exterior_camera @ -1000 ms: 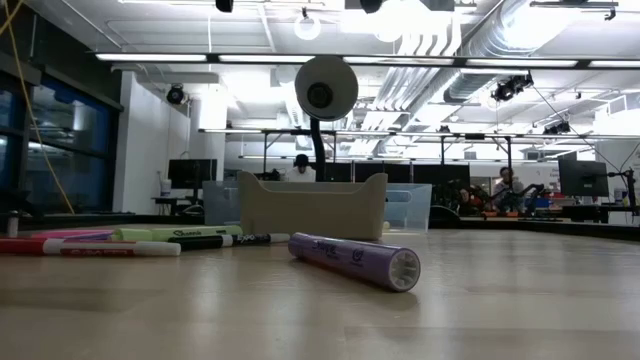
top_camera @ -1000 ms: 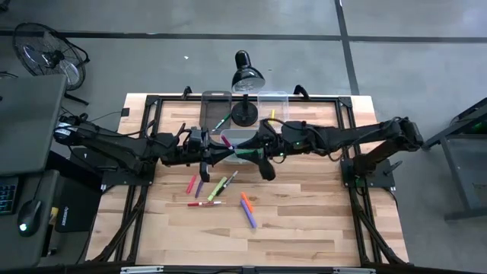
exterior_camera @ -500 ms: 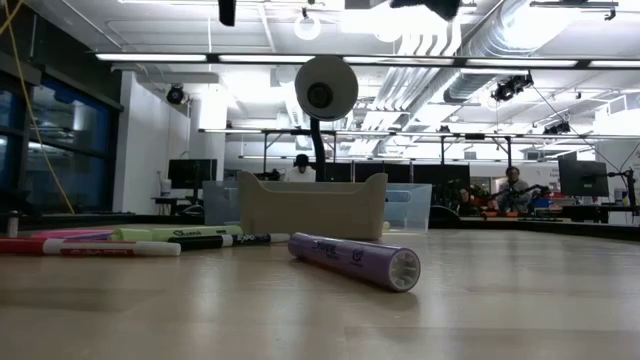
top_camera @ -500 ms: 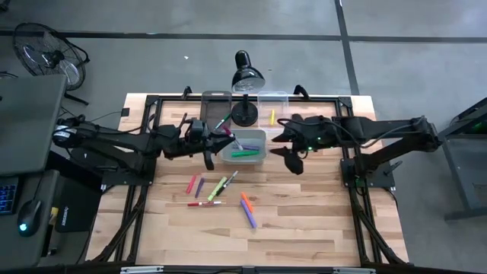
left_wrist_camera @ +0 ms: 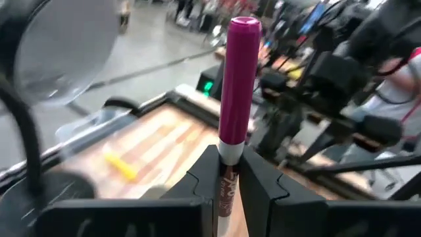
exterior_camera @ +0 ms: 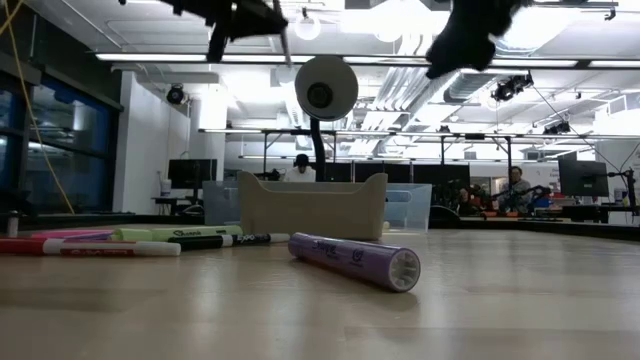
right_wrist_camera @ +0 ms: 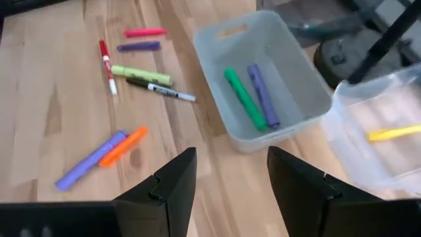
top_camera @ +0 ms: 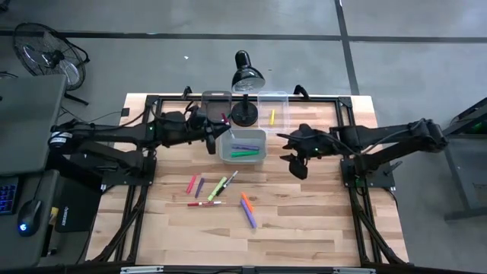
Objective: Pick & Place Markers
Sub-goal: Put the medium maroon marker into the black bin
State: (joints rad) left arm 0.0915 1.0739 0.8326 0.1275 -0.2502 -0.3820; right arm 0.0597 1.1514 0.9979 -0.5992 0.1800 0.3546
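**Left gripper holds magenta marker above bins; right gripper open over table**

Obscured items: in the high view the left gripper (top_camera: 214, 131) and its load blur into the bin edges, so the marker there is barely legible. The low view shows both grippers only as dark shapes against ceiling lights. The far bins stand on either side of the desk lamp (top_camera: 247, 84).

Arm pose: the left arm reaches across from the table's left edge, its gripper raised near the clear bins. Its fingers (left_wrist_camera: 263, 187) are clamped on a magenta marker (left_wrist_camera: 237, 85), which stands upright out of the jaws. The right gripper (right_wrist_camera: 227, 181) hangs over bare wood right of the middle bin (right_wrist_camera: 289, 72), jaws part open with nothing between them.

Task items: a green marker (right_wrist_camera: 245, 99) and a purple marker (right_wrist_camera: 264, 95) lie side by side in the middle bin. A yellow marker (right_wrist_camera: 395, 133) lies in the neighbouring bin. Loose markers (top_camera: 221, 194) lie scattered on the table (top_camera: 304, 228) nearer the front.

Surroundings: butcher-block tabletop on a black frame, grey concrete floor, a fan (top_camera: 46, 49) at far left. Beyond the table, an open workshop with monitors and ceiling ducts.
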